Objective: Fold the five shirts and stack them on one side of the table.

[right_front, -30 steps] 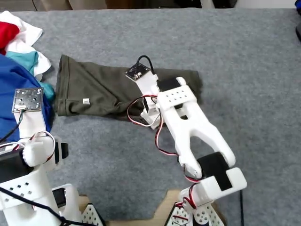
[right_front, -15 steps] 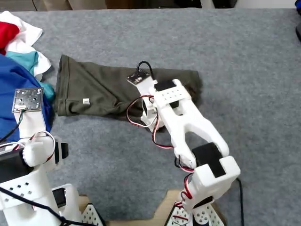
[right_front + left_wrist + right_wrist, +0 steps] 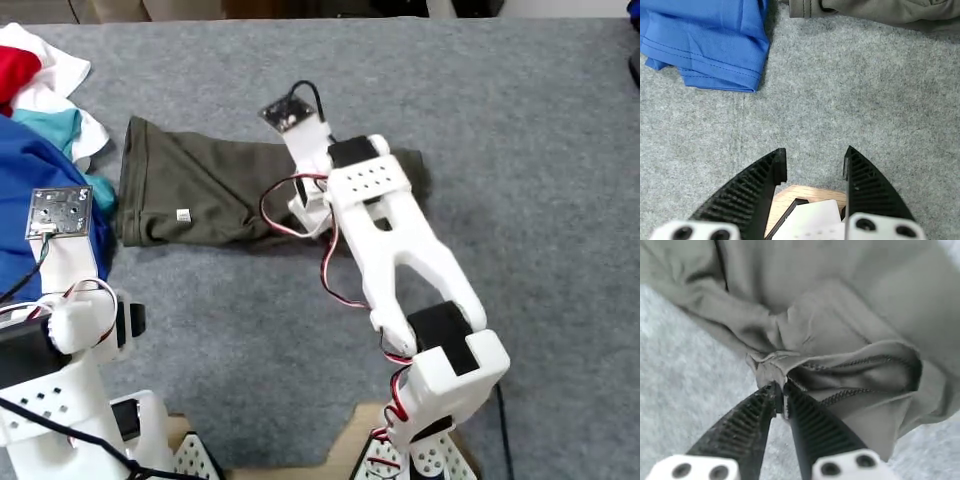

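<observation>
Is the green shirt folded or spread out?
Folded: the olive shirt lies as a narrow band, with hem layers stacked by the right end effector.

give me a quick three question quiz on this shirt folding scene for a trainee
1. True or false: the left gripper is open above bare table.
2. Which shirt is the right gripper shut on? A blue, B olive, C red.
3. Fill in: the shirt lying nearest the left gripper is ___.
Key: 1 true. 2 B, the olive shirt. 3 blue, the blue shirt.
</observation>
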Controlling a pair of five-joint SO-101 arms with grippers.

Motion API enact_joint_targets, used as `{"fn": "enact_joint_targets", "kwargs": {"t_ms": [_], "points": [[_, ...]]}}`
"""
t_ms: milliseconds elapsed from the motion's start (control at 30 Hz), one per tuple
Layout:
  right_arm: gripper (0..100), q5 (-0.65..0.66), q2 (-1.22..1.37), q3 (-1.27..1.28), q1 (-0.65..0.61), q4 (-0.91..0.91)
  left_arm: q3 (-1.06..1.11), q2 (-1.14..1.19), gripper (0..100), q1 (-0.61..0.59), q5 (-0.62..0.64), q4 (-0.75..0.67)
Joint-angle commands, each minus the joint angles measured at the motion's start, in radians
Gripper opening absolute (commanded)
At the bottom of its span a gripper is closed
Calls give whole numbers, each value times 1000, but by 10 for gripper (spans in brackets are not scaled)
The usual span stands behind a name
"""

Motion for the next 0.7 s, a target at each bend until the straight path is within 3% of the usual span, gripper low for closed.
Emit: {"fn": "enact_joint_targets", "kwargs": {"t_ms": [0,300,667], "points": [[5,3,1,-111,19,3,2,-2,197,3,-8,8],[18,170,87,-143,35,-117,2,-2,198,3,-9,8],[270,264,194,-285,104,-104,2,-2,199,3,-9,8]]}}
